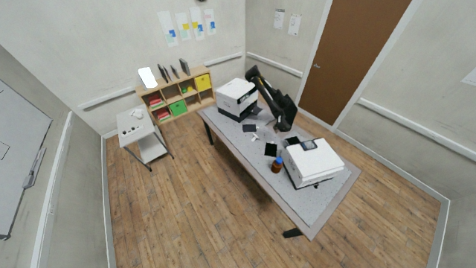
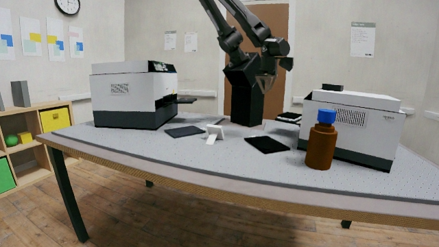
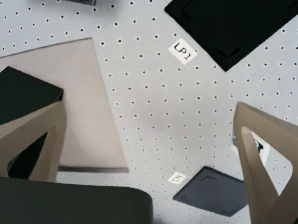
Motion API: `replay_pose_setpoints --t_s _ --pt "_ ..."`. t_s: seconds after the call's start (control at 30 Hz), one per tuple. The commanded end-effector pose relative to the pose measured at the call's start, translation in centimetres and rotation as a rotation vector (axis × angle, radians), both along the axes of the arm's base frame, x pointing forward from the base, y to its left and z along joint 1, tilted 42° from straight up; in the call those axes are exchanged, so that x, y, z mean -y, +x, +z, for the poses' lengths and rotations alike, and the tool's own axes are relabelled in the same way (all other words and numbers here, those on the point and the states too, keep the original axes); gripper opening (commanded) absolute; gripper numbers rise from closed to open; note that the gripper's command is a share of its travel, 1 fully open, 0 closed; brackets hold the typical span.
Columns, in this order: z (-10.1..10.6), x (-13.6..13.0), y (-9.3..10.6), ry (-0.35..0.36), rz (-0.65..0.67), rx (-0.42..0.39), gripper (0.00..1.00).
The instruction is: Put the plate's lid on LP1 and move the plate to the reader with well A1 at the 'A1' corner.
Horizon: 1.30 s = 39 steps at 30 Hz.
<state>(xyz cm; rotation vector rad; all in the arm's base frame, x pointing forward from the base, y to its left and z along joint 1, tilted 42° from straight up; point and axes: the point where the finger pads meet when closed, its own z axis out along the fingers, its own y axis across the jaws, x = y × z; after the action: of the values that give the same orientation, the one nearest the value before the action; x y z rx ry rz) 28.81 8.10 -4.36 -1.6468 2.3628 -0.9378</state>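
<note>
The lidded plate (image 1: 292, 141) is a dark flat item on the dispenser's stage; it also shows in the exterior view (image 2: 289, 116). The dispenser (image 1: 314, 161) is the white box at the near right. The reader (image 1: 234, 103) stands at the far left, and its stage (image 2: 185, 102) sticks out empty. Two dark bench pads lie between them, a black one (image 2: 267, 144) (image 3: 236, 10) and a dark grey one (image 2: 184, 131) (image 3: 212, 191); the black one's label reads LP1. My gripper (image 2: 265, 84) (image 3: 149, 111) is open and empty, hanging high over the bench beside the arm's base, left of the plate.
A brown bottle with a blue cap (image 2: 321, 140) stands loose in front of the dispenser. A small white stand (image 2: 215, 133) sits between the pads. The arm's black base column (image 2: 247, 99) rises close behind the gripper. Shelves and a cart stand beyond the table.
</note>
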Motion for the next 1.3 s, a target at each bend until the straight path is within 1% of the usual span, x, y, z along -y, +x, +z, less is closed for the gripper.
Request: replay_pose_setpoints --t_s 0.0,0.03,0.07,0.13,0.2,0.3,0.47,0.53,0.63,0.7,0.77,0.83,0.87,0.9,1.07,1.13,1.2,1.27 --pt "-0.6 -2.0 0.5 -0.051 0.123 -0.043 1.0" --pt "-0.9 -2.4 0.5 -0.061 0.146 -0.052 1.0" --pt "-0.8 -2.2 0.5 -0.068 0.164 -0.063 1.0" --pt "-1.2 -2.4 0.4 -0.095 0.199 -0.078 1.0" --pt "-1.8 -3.4 0.3 -0.119 0.248 -0.101 1.0" --pt "-1.8 -3.8 0.4 -0.114 0.252 -0.097 1.0" --pt "-3.7 -5.8 0.0 -0.187 0.371 -0.156 1.0" --pt "-4.0 -6.0 -0.2 -0.217 0.416 -0.181 1.0" --pt "-5.1 -6.1 -1.2 -0.269 0.482 -0.233 1.0" --pt "-5.3 -6.4 -1.2 -0.296 0.523 -0.256 1.0" --pt "-5.6 -7.3 -1.1 -0.316 0.564 -0.266 1.0" --pt "-5.6 -7.3 -1.1 -0.316 0.564 -0.266 1.0" --pt "-5.7 -7.6 -1.0 -0.308 0.564 -0.26 1.0" --pt "-6.0 -8.1 -1.0 -0.319 0.586 -0.264 1.0" --pt "-8.0 -9.3 -2.1 -0.405 0.712 -0.329 1.0" --pt "-8.8 -9.2 -2.8 -0.44 0.756 -0.36 1.0" --pt "-9.0 -9.1 -3.2 -0.474 0.797 -0.389 1.0" --pt "-9.4 -9.7 -3.1 -0.492 0.829 -0.398 1.0"
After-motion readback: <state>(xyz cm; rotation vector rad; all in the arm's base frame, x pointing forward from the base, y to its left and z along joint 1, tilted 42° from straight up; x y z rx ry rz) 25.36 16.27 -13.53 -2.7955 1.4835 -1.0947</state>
